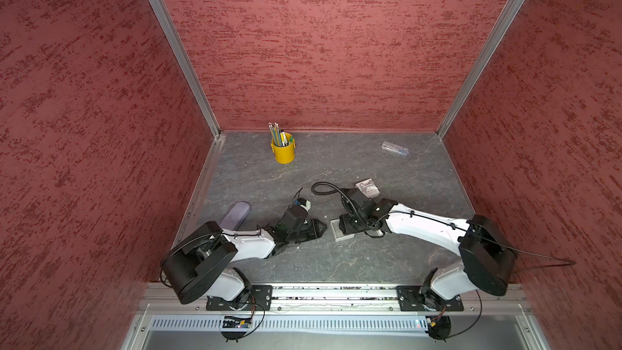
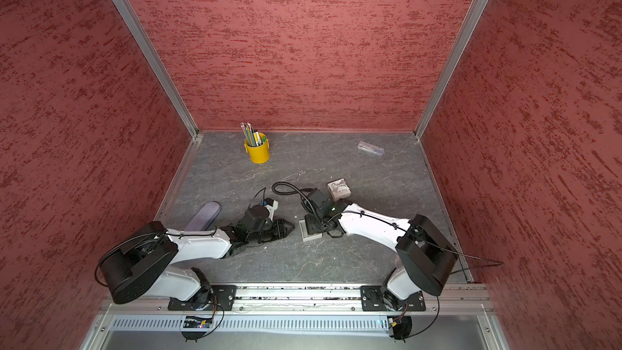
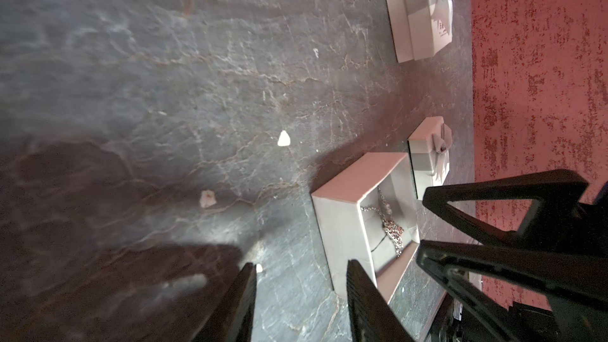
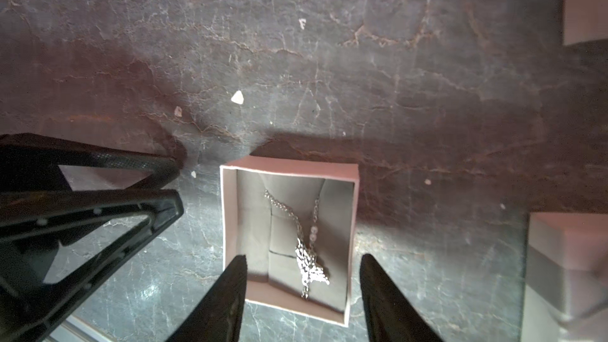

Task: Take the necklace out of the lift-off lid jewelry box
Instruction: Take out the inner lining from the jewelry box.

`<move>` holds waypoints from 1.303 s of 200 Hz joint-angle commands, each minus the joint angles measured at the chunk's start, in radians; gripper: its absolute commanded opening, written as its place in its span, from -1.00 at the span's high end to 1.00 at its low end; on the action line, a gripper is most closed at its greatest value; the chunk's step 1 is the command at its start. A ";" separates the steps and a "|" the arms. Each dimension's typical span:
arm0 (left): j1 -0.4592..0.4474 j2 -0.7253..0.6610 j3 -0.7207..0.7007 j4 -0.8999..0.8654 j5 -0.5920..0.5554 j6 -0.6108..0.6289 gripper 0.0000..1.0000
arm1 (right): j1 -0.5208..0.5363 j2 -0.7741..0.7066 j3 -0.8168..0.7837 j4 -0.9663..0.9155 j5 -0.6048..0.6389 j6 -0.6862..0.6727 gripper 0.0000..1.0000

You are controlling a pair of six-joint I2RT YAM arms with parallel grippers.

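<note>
The open jewelry box [image 4: 230, 225] sits on the grey, stone-patterned counter [image 4: 329, 60] with its lid off. The silver necklace [image 4: 307, 258] lies inside on a grey pad, its chain heaped toward one end. The right hand [image 4: 302, 271] hovers over that end, fingers apart and gripping nothing. The left hand [image 3: 304, 278] is just beside the box, its fingers also apart with nothing between them.

At the back, a yellow bucket [image 1: 283, 154] holds pencils [image 1: 274, 132], and a clear plastic tube [image 1: 394, 148] lies well apart from it. A bow-topped pink box [image 3: 424, 18] carries dark print too small to read.

The wrist views show a second bow-topped box [image 3: 427, 159] near the open one. In both top views the right arm covers that spot and hides the necklace.
</note>
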 commanded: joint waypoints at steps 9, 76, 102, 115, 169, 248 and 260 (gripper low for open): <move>-0.014 0.048 0.032 0.079 0.017 -0.046 0.17 | 0.021 0.042 0.042 -0.014 0.052 -0.008 -0.16; -0.022 0.100 0.044 0.109 0.026 -0.072 0.25 | 0.050 0.073 0.095 -0.058 0.122 -0.009 -0.19; -0.021 0.092 0.045 0.101 0.015 -0.071 0.26 | 0.057 0.053 0.126 -0.105 0.168 0.001 -0.26; -0.022 0.090 0.045 0.094 0.011 -0.069 0.27 | 0.064 0.040 0.140 -0.121 0.187 0.006 -0.23; -0.022 0.090 0.043 0.093 0.010 -0.072 0.31 | 0.083 0.069 0.137 -0.080 0.130 0.014 -0.10; -0.020 0.075 0.041 0.087 0.011 -0.064 0.33 | 0.083 0.154 0.116 -0.049 0.144 -0.009 -0.15; -0.020 0.076 0.043 0.088 0.013 -0.064 0.33 | 0.083 0.164 0.109 -0.038 0.138 -0.010 -0.15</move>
